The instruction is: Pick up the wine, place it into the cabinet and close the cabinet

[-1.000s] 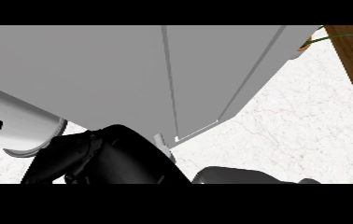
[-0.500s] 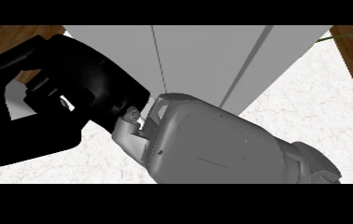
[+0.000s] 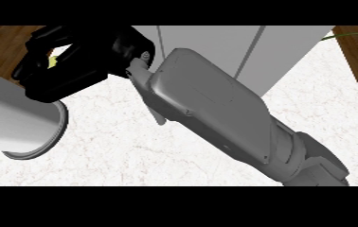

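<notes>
While the right black hand (image 3: pixel 77 63) curls its fingers, contents hidden, beside the grey cabinet (image 3: pixel 210 46) above the white marble bench (image 3: pixel 140 145), wine likely handles heavy, fragile; grasp mid-body.

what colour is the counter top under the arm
White with faint grey speckled marbling, seen in the head view, the counter top.

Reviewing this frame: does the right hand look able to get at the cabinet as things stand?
Probably yes. The right hand shows at upper left with curled fingers, its grey forearm crossing in front of the grey cabinet. Nothing visibly lies between the hand and the cabinet's left edge, though contact cannot be told.
</notes>
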